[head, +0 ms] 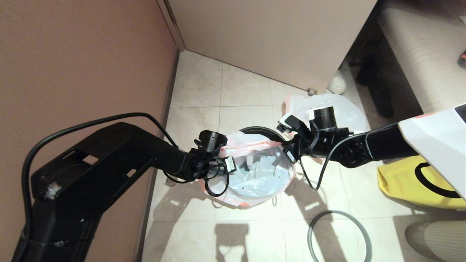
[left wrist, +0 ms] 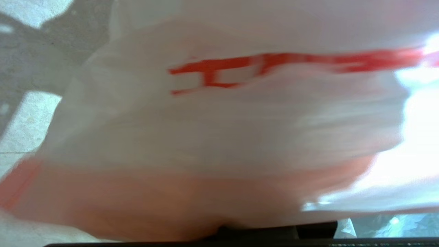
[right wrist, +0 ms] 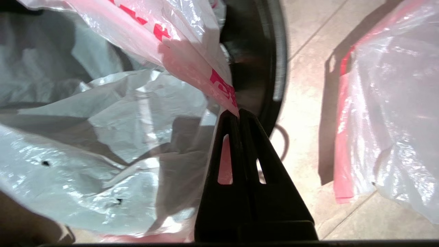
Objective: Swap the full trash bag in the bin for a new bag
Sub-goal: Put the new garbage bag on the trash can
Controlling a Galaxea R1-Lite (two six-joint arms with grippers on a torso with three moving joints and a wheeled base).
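The right gripper (right wrist: pixel 238 115) is pinched tight on the pink hem of the new bag (head: pixel 255 163), which hangs open over the bin (head: pixel 260 131). The left gripper (head: pixel 222 164) holds the opposite hem. The full trash bag (head: pixel 327 107) sits behind. A grey hoop (head: pixel 338 236) lies on open floor nearby.

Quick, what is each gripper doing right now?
Left gripper: shut on the new bag's pink hem.
Right gripper: shut on the new bag's opposite edge.
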